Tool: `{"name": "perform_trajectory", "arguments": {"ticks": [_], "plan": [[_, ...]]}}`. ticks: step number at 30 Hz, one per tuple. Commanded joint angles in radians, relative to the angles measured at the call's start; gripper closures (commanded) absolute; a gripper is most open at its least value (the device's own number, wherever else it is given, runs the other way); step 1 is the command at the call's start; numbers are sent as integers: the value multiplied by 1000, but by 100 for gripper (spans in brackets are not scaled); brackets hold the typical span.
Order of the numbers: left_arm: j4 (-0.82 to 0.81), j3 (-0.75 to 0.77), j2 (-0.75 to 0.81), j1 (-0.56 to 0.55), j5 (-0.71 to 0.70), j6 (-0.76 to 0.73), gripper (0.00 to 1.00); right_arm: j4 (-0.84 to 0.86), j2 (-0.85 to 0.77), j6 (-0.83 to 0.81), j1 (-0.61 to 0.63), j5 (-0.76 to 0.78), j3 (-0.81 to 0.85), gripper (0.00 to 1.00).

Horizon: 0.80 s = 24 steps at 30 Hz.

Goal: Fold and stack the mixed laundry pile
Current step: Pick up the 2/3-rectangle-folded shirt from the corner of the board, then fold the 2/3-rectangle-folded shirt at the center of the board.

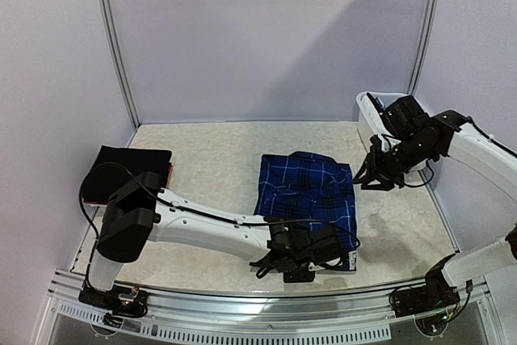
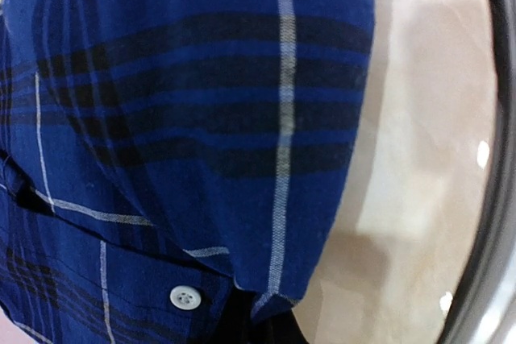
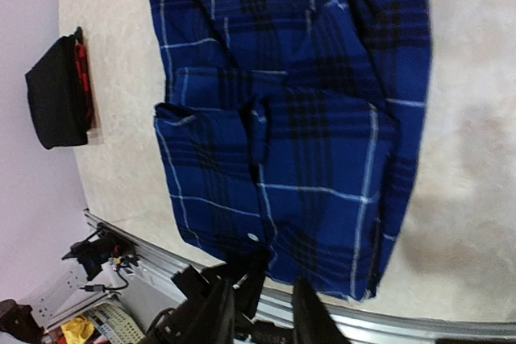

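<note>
Close against the left wrist camera hangs the blue plaid shirt, its cloth filling the left two thirds of the view. A white button sits low on the placket, and the hem runs down into a dark shape at the bottom edge. From above, the shirt lies partly folded in the middle of the table. The left gripper sits at the shirt's near edge, close to the middle of it, with its jaws pressed together on the hem there. The right gripper hangs over the shirt's far right edge, pointing down, its jaws apart with nothing between them; its tips are clear of the cloth. In the right wrist view the shirt is doubled over on itself, one panel laid across its middle. Well to the left of the shirt, apart from it, a folded black garment lies flat, and a red-and-black layer shows along the side that faces the shirt. Beyond the shirt's far right corner, behind the right gripper, stands a white basket.
</note>
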<state>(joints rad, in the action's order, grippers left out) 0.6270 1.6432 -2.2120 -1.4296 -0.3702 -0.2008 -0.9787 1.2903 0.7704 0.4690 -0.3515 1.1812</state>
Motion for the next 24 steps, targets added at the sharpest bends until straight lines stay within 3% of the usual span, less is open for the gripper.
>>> {"name": "perform_trajectory", "arguments": {"ticks": [1, 5, 10, 17, 24], "plan": [[171, 37, 117, -28, 98, 51, 100, 193, 135, -119, -1, -214, 33, 82], [275, 76, 180, -33, 149, 68, 100, 286, 256, -176, 24, -343, 46, 94], [395, 164, 202, -34, 201, 75, 100, 349, 397, -232, 73, -403, 81, 100], [554, 324, 191, -22, 229, 67, 100, 364, 551, -284, 131, -435, 80, 100], [620, 417, 192, 17, 273, 58, 100, 413, 563, -308, 193, -464, -56, 100]]}}
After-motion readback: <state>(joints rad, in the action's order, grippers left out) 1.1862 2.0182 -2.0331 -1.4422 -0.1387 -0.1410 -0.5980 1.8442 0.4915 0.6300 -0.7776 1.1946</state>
